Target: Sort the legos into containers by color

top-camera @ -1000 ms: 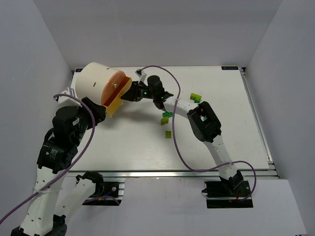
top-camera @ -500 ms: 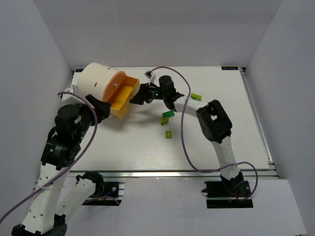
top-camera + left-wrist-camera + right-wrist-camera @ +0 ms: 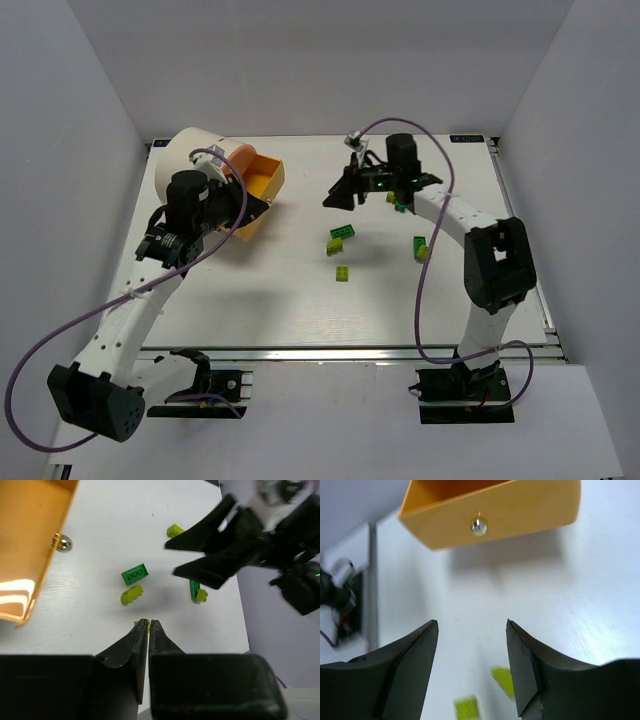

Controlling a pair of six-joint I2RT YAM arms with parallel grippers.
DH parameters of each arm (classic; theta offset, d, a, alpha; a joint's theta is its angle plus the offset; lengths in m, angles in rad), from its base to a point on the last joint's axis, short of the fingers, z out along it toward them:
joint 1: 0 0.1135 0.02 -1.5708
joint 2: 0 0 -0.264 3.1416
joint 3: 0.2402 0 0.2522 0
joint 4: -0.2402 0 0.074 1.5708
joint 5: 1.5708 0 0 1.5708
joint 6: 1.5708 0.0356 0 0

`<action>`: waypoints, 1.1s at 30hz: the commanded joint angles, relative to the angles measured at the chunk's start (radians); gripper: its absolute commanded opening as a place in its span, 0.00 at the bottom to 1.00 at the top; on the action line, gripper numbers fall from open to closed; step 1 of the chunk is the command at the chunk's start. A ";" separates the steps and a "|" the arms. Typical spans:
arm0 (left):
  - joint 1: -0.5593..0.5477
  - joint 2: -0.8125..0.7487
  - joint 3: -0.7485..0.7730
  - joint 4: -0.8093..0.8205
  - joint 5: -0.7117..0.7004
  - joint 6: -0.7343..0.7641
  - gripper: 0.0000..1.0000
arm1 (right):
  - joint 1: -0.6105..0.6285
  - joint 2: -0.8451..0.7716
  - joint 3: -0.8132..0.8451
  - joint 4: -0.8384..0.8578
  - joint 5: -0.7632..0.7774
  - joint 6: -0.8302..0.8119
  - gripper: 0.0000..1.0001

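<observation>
The cream-white drum (image 3: 195, 160) lies at the back left, with one orange container tray (image 3: 263, 178) pulled out of its orange face. My left gripper (image 3: 260, 205) hovers over the tray's front edge, shut and empty; past its fingertips (image 3: 142, 630) a yellow-green lego peeks out on the table. My right gripper (image 3: 333, 197) hangs open over the middle back, apart from the tray (image 3: 490, 505). Loose legos lie on the table: a dark green one (image 3: 342, 233), yellow-green ones (image 3: 334, 247) (image 3: 342, 274), and more by the right arm (image 3: 420, 245).
The tray's small metal knob (image 3: 478, 526) faces my right gripper. White walls close in the table on three sides. The right forearm (image 3: 450, 210) arches over the legos at the back right (image 3: 400, 203).
My right gripper drew the tray out of the drum, let go and backed off to the right. My left arm swung across to the tray's front edge and its jaws closed.
</observation>
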State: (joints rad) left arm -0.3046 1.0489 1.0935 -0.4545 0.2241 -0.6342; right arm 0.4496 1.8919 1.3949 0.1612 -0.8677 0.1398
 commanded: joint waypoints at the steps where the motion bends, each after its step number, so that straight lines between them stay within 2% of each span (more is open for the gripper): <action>1: -0.011 0.016 -0.018 0.088 0.119 -0.002 0.17 | -0.069 -0.091 0.036 -0.323 -0.194 -0.514 0.63; 2: -0.022 0.017 -0.030 0.103 0.130 -0.004 0.17 | -0.087 -0.083 0.067 -0.562 -0.195 -0.809 0.66; 4: -0.031 0.020 -0.046 0.115 0.139 -0.005 0.29 | -0.094 -0.029 0.178 -0.845 -0.154 -1.138 0.71; 5: -0.031 0.019 -0.059 0.119 0.144 -0.005 0.36 | -0.095 -0.008 0.203 -1.046 -0.092 -1.272 0.76; 6: -0.043 0.020 -0.066 0.117 0.147 -0.004 0.43 | -0.098 0.012 0.223 -1.107 -0.058 -1.474 0.78; 7: -0.044 0.016 -0.073 0.119 0.149 -0.004 0.54 | -0.101 0.044 0.234 -1.150 -0.028 -1.541 0.80; 9: -0.063 0.008 -0.093 0.116 0.149 -0.004 0.58 | -0.098 0.065 0.240 -1.172 0.036 -1.653 0.82; 12: -0.076 -0.021 -0.110 0.102 0.132 -0.010 0.60 | -0.092 0.104 0.233 -1.117 0.085 -1.707 0.83; 20: -0.085 -0.136 -0.153 0.047 0.063 -0.044 0.62 | -0.058 0.231 0.309 -0.993 0.199 -1.666 0.84; 27: -0.094 -0.182 -0.184 0.022 0.038 -0.068 0.63 | -0.031 0.341 0.398 -0.996 0.240 -1.654 0.84; 33: -0.094 -0.182 -0.155 -0.010 0.018 -0.062 0.63 | -0.011 0.381 0.437 -1.012 0.245 -1.643 0.80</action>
State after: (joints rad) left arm -0.3950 0.8818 0.9222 -0.4397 0.2665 -0.6937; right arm 0.4263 2.2578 1.7840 -0.8391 -0.6285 -1.4963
